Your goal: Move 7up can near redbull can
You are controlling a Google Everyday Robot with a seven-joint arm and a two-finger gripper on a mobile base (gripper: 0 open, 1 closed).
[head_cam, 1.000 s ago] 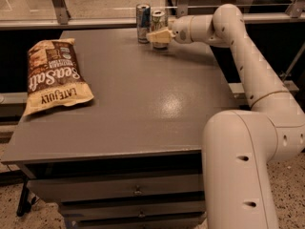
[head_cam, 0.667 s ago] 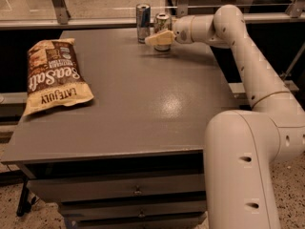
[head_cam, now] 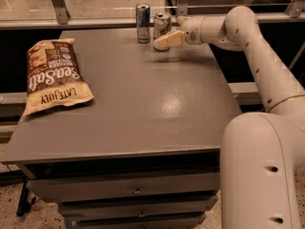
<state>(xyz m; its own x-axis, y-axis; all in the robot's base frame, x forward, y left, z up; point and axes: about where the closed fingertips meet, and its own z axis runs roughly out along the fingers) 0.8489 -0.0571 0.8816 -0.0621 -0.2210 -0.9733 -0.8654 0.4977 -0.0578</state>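
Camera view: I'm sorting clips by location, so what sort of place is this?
Probably an office or lab snack area: a grey drawer cabinet holds a chip bag, a redbull can and a 7up can, with speckled hard floor behind. The gripper is at the 7up can.

- The chip bag (head_cam: 55,75) on the left of the worktop (head_cam: 143,109) carries big white lettering, "Sea Salt", which reads upside down from where I stand
- Below that, on the bag's pale band nearest me, is the brand "LATE JULY", also upside down
- The smaller print on the bag's far end cannot be read
- No lettering can be made out on the redbull can (head_cam: 143,20) or on the 7up can (head_cam: 162,23) just beside it
- The gripper (head_cam: 164,41), down at the 7up can, bears no lettering that I can see
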